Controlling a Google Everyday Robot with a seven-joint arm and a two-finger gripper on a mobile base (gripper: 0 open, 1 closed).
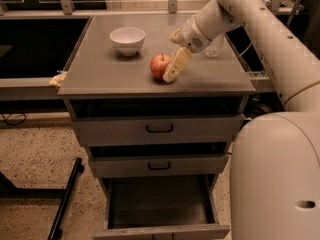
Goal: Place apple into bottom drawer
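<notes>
The red-orange apple [159, 65] sits on the grey cabinet top [105, 74], near its front middle. My gripper [173, 51] is open, just right of the apple. Its near finger [176, 65] lies against the apple's right side; the far finger [175, 34] is behind and apart from it. The apple is not held. The bottom drawer [160, 231] is pulled out below, and its dark interior shows nothing in it. The two upper drawers with black handles are shut.
A white bowl [127, 38] stands on the top, behind and left of the apple. A clear cup [213, 49] is behind my wrist. A yellow object [57, 79] lies at the left ledge. A black bar [65, 204] crosses the floor at left. My own body [280, 174] fills the right.
</notes>
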